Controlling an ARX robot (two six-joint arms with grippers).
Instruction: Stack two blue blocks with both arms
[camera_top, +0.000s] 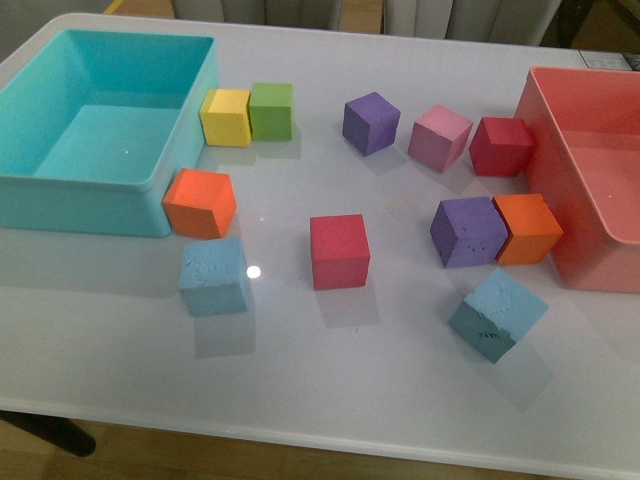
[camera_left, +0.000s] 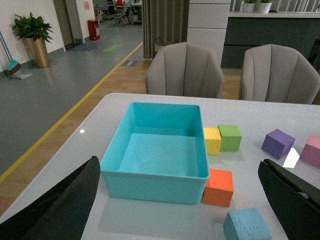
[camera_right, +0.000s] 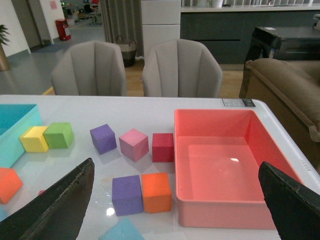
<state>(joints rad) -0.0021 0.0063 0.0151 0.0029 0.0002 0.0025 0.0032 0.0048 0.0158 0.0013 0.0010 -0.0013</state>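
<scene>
White table (camera_top: 400, 400) seen from the front, with neither arm in that view; positions are given from the central red cube (camera_top: 339, 250).

Left blue block (camera_top: 214, 277) — flat on the table, left of the central red cube and slightly nearer the robot, clear of it.

Right blue block (camera_top: 497, 313) — right of the central red cube and nearer the robot, turned askew to the table edge (one darker side face shows), touching nothing.

The two blocks are well apart with the cube between them, and neither is stacked. The teal bin (camera_top: 80, 205) stands far left of the cube and the pink bin (camera_top: 590, 265) far right.

Left gripper (camera_left: 178, 161): fingers spread wide, nothing between them, above the table. Right gripper (camera_right: 176, 163): fingers likewise spread wide and empty.
</scene>
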